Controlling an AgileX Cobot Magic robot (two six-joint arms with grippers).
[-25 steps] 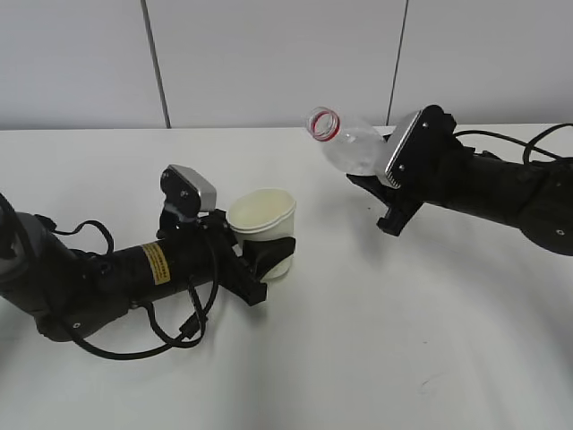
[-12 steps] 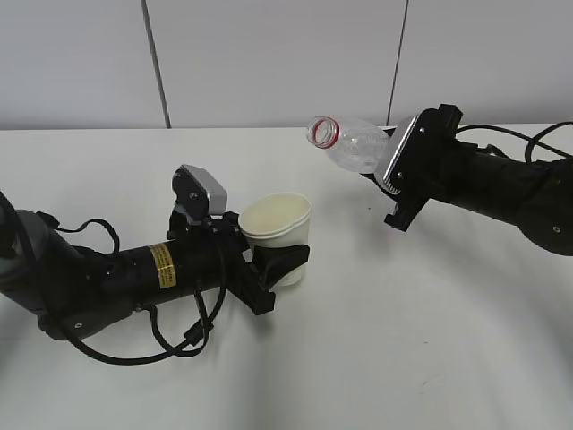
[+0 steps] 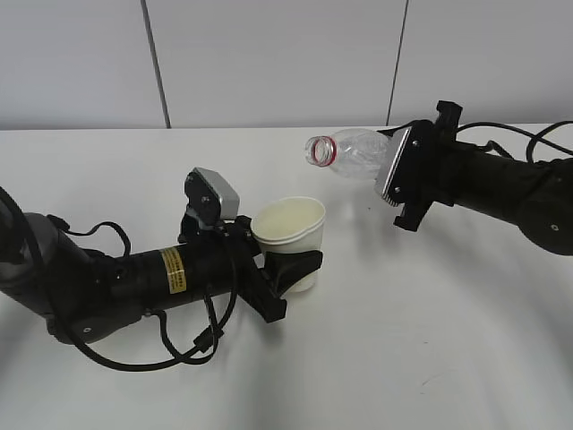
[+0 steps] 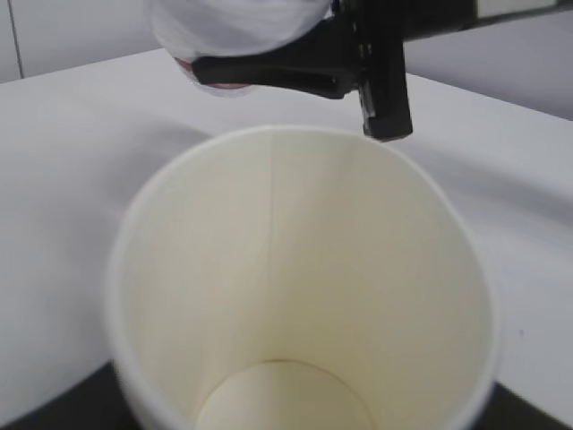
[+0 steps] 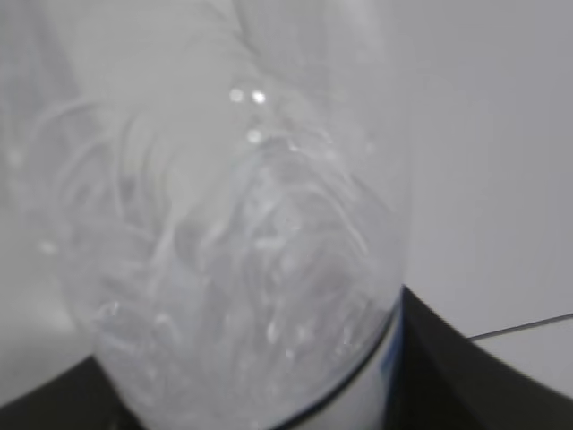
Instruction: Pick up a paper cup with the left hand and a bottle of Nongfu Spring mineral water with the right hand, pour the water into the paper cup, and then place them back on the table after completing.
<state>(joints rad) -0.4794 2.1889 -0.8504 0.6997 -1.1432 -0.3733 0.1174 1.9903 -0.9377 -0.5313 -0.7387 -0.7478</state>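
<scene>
Wall [image 3: 269, 63]: pale grey-white panels behind the worktop, smooth and plain.
Seams: two thin dark vertical joints split the wall, one left [image 3: 154, 63] leaning slightly, one right [image 3: 398, 58] slanting the other way.
Worktop [image 3: 403, 358]: large plain white surface filling the lower part of the exterior view, meeting the wall along a straight horizontal edge.
Light: even and diffuse, casting soft grey shadows on the worktop.
Floor, windows: out of view.

The paper cup [image 3: 292, 235] sits upright in the left hand [image 3: 285, 262], about mid-picture above the table [image 3: 430, 340]. The bottle [image 3: 351, 154] lies nearly level in the right hand [image 3: 407, 175], its mouth just above and right of the cup's rim
</scene>
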